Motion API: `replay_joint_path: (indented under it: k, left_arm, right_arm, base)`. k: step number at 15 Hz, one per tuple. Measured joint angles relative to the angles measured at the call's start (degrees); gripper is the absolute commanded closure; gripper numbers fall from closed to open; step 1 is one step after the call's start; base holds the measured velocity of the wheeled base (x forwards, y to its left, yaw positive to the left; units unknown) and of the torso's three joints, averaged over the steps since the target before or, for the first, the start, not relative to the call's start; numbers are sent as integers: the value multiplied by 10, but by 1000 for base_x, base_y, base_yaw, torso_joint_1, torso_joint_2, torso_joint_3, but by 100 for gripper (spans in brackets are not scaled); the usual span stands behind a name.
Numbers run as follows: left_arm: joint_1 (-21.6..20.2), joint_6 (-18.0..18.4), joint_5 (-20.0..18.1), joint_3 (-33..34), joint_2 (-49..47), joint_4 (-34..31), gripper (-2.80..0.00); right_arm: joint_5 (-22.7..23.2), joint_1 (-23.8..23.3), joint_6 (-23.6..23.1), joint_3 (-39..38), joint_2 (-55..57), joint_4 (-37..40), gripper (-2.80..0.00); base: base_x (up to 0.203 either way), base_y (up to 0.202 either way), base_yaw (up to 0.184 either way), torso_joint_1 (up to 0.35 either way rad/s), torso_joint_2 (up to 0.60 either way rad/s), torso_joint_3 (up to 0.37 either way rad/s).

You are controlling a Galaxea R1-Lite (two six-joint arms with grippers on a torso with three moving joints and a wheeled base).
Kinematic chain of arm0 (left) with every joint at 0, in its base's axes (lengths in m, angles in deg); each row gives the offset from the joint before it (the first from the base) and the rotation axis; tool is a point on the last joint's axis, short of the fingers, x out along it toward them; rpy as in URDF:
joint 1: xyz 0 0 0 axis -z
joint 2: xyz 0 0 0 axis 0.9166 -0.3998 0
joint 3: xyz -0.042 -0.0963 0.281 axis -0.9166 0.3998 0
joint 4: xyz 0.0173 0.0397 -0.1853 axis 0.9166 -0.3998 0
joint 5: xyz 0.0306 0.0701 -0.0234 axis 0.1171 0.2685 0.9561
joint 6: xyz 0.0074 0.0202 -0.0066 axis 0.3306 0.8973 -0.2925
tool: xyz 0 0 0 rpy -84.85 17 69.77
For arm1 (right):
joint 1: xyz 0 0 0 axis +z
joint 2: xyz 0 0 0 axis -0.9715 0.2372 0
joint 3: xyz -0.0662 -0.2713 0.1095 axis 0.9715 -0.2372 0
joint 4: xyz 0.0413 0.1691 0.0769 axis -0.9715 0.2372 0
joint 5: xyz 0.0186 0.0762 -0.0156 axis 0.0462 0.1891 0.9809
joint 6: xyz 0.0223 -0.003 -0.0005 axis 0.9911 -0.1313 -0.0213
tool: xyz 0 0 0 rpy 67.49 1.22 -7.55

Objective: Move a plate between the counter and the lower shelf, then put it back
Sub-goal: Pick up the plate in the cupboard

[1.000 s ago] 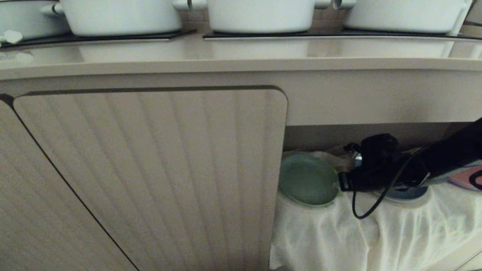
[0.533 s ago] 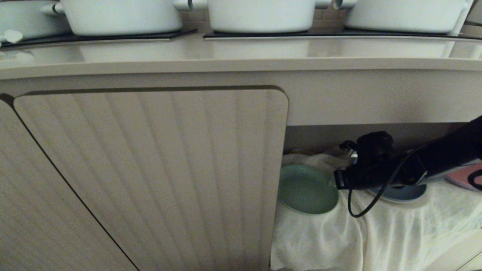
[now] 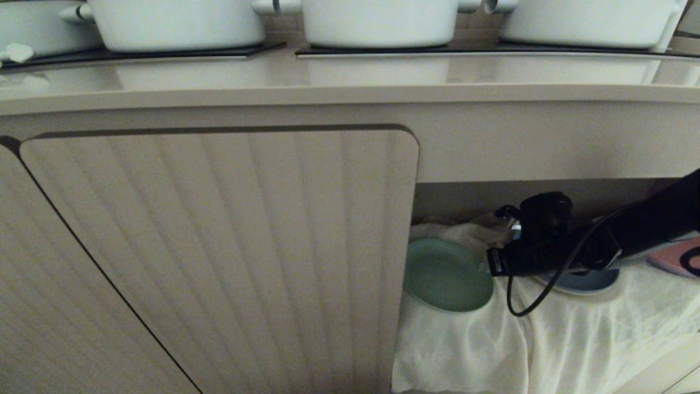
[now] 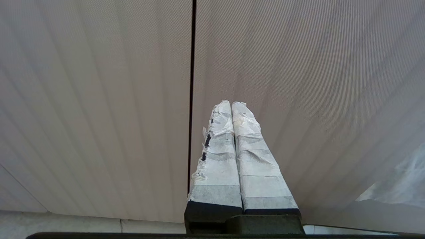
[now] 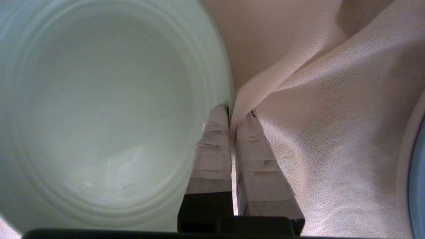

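Note:
The mint-green plate (image 3: 445, 276) lies on the white cloth of the lower shelf (image 3: 574, 339), at the recess's left end beside the cabinet door. My right gripper (image 3: 484, 268) reaches in from the right and is shut on the plate's right rim. In the right wrist view the plate (image 5: 109, 109) fills most of the picture; the right gripper (image 5: 234, 111) pinches its edge, with a fold of cloth caught between the fingers. The beige counter (image 3: 350, 82) runs above. My left gripper (image 4: 231, 103) is shut and empty, parked facing a ribbed door.
A dark blue plate (image 3: 588, 282) lies under my right wrist and a pink plate (image 3: 675, 257) sits further right. White pots (image 3: 377, 22) stand on black hob panels at the counter's back. The ribbed cabinet door (image 3: 219, 257) closes off the left.
The plate's near edge has shifted slightly toward the front of the shelf with the right gripper on its rim. The left arm has not moved.

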Motion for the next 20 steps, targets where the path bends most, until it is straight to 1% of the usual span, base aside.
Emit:
replay_joint_path:
  k: [20]
  left_arm:
    - [0,0,0,0,0,0,0]
  right_arm:
    - [-8,-3,-1,-1,1,-2,0]
  base:
    - [0,0,0,0,0,0]
